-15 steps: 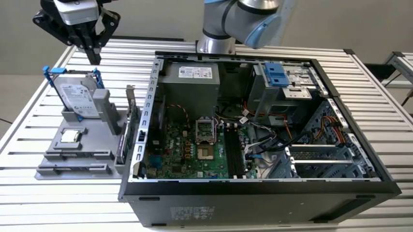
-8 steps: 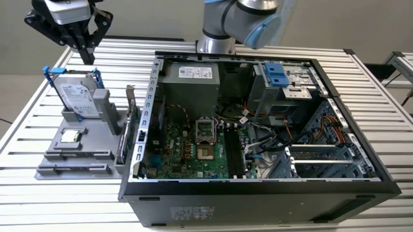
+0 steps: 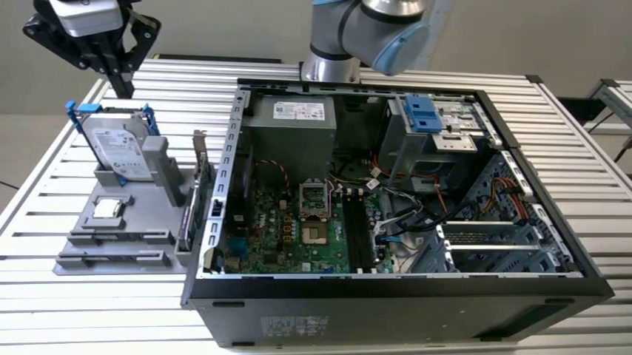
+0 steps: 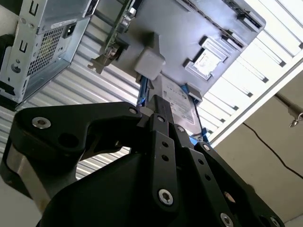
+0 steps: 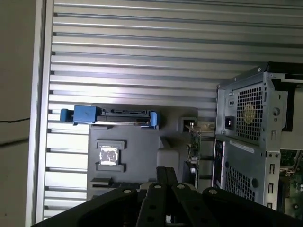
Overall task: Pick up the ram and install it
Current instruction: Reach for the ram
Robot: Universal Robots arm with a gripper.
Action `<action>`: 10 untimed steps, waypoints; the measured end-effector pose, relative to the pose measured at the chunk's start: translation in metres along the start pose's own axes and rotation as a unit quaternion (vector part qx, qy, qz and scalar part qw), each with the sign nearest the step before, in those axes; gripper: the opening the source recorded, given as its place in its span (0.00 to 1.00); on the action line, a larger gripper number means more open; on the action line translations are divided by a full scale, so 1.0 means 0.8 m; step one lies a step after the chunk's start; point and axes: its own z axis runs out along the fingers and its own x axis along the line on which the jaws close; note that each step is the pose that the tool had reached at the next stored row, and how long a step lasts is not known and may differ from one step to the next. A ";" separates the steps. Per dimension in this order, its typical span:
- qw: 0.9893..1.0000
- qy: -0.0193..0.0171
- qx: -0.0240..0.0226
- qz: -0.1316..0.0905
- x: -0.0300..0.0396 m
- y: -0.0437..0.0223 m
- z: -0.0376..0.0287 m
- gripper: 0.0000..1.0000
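My gripper (image 3: 123, 87) hangs shut with nothing in it, above the far end of a grey parts holder (image 3: 129, 238) that stands at the exterior view's left of the open computer case (image 3: 395, 296). In both wrist views the black fingers (image 4: 158, 108) (image 5: 166, 172) sit pressed together over the holder (image 5: 137, 151). The ram is hidden; I cannot pick it out on the holder. The black memory slots (image 3: 357, 231) lie on the green motherboard (image 3: 286, 229) inside the case.
On the holder stand a silver hard drive with blue rails (image 3: 118, 151) (image 5: 113, 115), a square chip (image 3: 106, 210) (image 5: 108, 155) and a card with a metal bracket (image 3: 204, 192) (image 5: 194, 146). The arm's base (image 3: 331, 66) is behind the case. The ribbed metal table (image 3: 40, 310) ends just beyond the holder.
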 end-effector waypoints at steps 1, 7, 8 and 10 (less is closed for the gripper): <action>1.000 0.000 0.000 0.001 0.0022 0.0001 0.0001 0.00; 1.000 0.000 0.000 0.006 0.0150 0.0005 -0.0001 0.00; 1.000 0.000 0.000 0.007 0.0171 0.0006 0.0000 0.00; 1.000 -0.001 0.000 0.009 0.0213 0.0007 0.0000 0.00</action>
